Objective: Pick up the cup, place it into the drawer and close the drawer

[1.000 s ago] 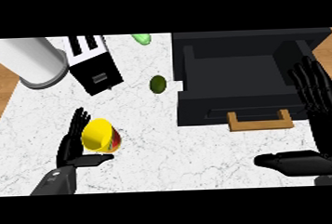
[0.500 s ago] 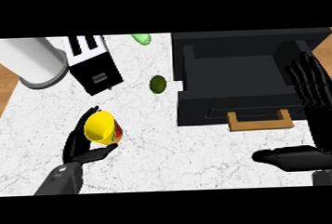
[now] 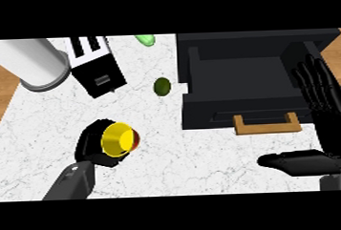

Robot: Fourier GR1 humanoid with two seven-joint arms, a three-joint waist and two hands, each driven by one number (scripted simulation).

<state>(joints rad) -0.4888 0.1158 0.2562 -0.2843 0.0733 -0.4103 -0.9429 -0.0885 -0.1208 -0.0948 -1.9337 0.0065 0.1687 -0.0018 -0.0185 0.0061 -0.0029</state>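
The left hand [image 3: 90, 144] is curled round the cup [image 3: 117, 139], fingers wrapped behind and beneath it, so the yellow mouth faces up toward me and a bit of red shows on its right side. From where I stand, the cup seems to be lifted off the counter [image 3: 192, 156] rather than resting on it, though the steep angle makes that hard to be sure of. It sits over the left part of the white marbled top, well apart from the drawer [image 3: 243, 81].

Above the hand lies a black and white toaster [image 3: 95, 67], tilted, and to its left a tall white cylinder [image 3: 32, 62] stands near the counter's corner. A dark green round fruit [image 3: 162, 86] lies between the toaster and the drawer, and a paler green thing [image 3: 146, 40] shows at the far edge.

The drawer is pulled open, black inside, with a wooden handle [image 3: 267, 124] on its front. The right hand [image 3: 334, 130] rests by the drawer's right side, fingers straight and pointing up, thumb stretched out to the left, holding nothing.
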